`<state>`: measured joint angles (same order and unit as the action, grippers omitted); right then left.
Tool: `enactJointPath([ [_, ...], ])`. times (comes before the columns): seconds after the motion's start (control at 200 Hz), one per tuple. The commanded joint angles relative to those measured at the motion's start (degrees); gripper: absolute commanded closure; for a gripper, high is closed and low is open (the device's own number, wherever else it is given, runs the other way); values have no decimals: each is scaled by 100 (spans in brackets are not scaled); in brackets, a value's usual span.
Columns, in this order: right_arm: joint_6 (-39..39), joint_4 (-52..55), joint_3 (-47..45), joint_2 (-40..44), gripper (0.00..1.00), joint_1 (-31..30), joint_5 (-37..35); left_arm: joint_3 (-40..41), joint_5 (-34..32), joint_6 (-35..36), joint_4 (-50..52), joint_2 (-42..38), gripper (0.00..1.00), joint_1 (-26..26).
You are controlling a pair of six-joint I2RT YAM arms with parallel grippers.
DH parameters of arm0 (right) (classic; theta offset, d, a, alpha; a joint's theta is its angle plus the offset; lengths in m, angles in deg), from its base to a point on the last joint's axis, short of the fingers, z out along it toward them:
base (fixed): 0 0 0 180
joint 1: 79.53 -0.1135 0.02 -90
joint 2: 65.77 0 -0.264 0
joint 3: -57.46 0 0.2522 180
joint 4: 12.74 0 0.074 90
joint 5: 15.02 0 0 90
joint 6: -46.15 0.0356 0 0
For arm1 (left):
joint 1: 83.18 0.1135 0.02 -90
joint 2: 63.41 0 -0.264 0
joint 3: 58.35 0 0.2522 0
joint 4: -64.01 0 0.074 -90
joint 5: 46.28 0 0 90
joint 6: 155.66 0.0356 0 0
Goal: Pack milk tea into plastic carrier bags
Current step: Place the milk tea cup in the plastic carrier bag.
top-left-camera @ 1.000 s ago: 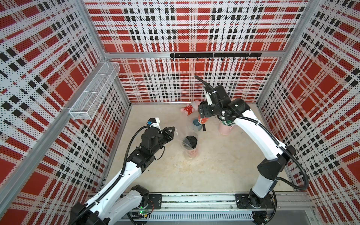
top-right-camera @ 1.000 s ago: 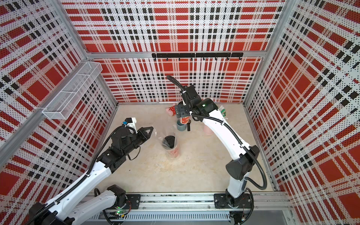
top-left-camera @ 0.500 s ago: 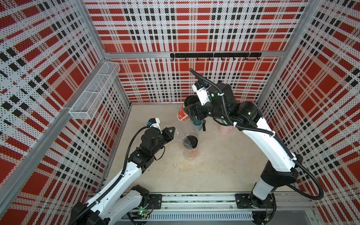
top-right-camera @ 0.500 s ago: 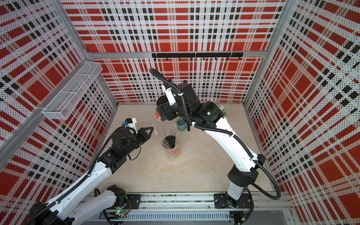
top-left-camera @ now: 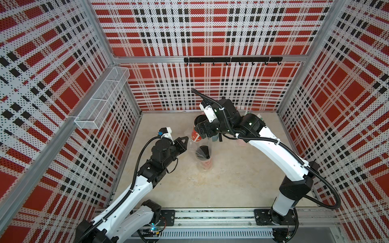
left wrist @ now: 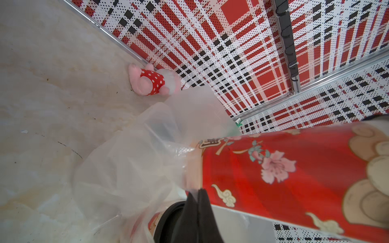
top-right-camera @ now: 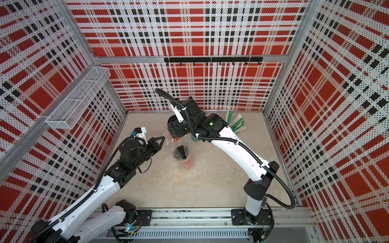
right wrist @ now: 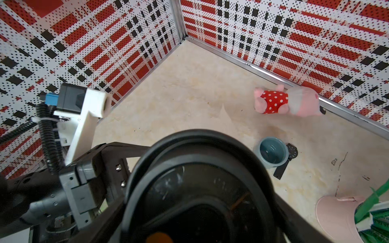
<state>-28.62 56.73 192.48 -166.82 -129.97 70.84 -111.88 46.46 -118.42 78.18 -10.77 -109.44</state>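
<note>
The right gripper [top-left-camera: 201, 132] has lifted a red cup [top-left-camera: 195, 137] off the table's [top-left-camera: 231, 178] back edge; it now hangs tilted just above the bag's [top-left-camera: 204, 165] mouth.

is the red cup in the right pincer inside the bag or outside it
Outside: the right pincer holds the red cup aloft, base at the mouth of the bag, body clear of film. The other cup stands inside.
</note>
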Motion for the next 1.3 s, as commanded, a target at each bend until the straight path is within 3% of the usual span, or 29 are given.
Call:
enactJointPath([
  [0.0, -12, -109, 90, -154, 13, 12, -78, 66, -24, -7, -146, -52, 100, 73],
  [0.195, 42, -114, -45, 18, 12, 13, -253, 116, -120, -25, -110, -114, 100, 65],
  [0.381, 51, -511, -180, 60, 12, 6, 381, 154, -91, -25, -181, -105, 100, 69],
  [0.626, 94, -590, -156, -221, 12, 8, 414, 180, -125, 2, -148, -217, 100, 68],
  [0.987, -46, -228, 39, -494, 13, 8, -458, 237, -133, 19, -84, -298, 100, 74],
  [1.293, -73, -375, -28, -602, 13, -89, 35, 304, -116, 19, -120, -263, 100, 71],
])
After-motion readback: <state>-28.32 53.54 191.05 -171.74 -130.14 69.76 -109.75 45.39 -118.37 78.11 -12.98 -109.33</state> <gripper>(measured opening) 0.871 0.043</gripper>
